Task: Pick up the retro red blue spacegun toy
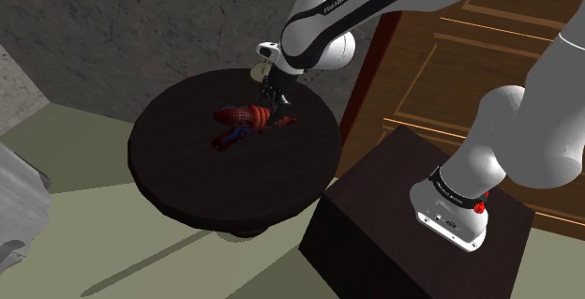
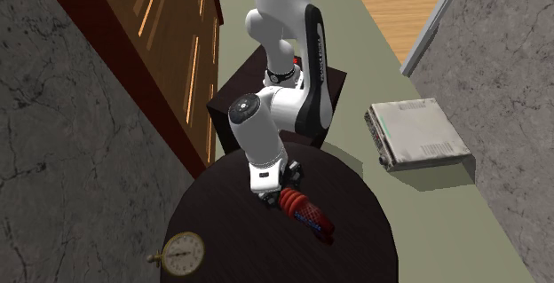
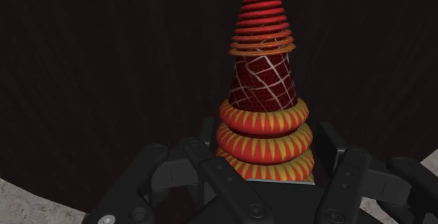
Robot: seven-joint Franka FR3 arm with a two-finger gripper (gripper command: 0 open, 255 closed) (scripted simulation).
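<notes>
One spacegun toy (image 3: 263,128), red with yellow-ribbed rings and some blue, lies on its side near the middle of the round dark surface (image 1: 187,180). End effector (image 1: 275,97) is down on it, narrowed onto the widest ringed section, no gap visible either side, so it looks gripped. Toy looks not yet lifted. Judgement: firm up the squeeze before rising, since the ribbed, tapering body could slide out toward the nose. Lift straight up, slowly. Round dial clock (image 2: 182,253) sits well apart at the surface edge, no obstacle.
</notes>
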